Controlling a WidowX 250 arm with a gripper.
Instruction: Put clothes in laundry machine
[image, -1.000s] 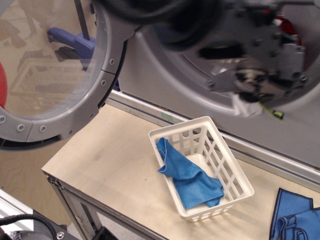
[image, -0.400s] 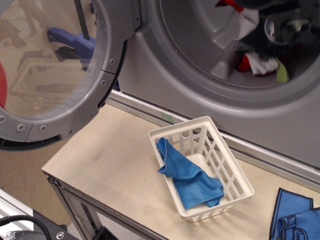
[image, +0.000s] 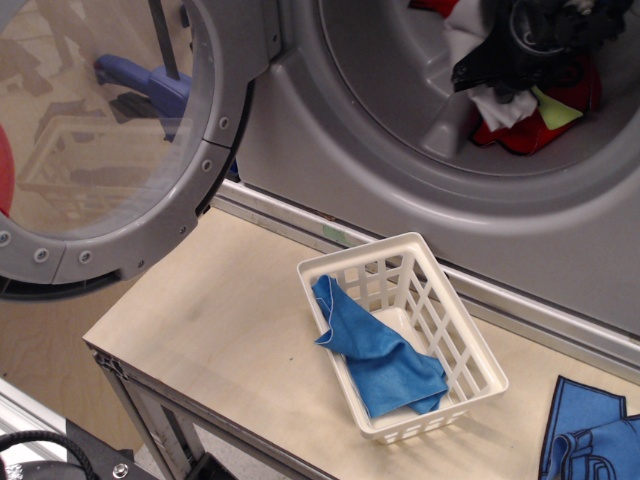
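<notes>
The grey laundry machine (image: 380, 180) fills the back, its round windowed door (image: 215, 130) swung open to the left. My gripper (image: 535, 40) is a dark blurred shape deep in the drum at the top right; its jaws cannot be made out. Just below it lies a pile of clothes: a white piece (image: 500, 105), a lime green piece (image: 555, 108) and a red piece (image: 520, 138). One blue cloth (image: 385, 360) lies in the white slatted basket (image: 350, 255) on the table. More blue cloth (image: 590, 430) lies at the table's bottom right corner.
The wooden table (image: 220, 320) stands in front of the machine, its front edge running at the lower left. The open door overhangs the table's left end. A black cable (image: 50, 440) shows at the bottom left.
The gripper, which was at the drum mouth with a white cloth hanging from it, has moved deeper into the drum. The white, green and red pieces now lie in the drum.
</notes>
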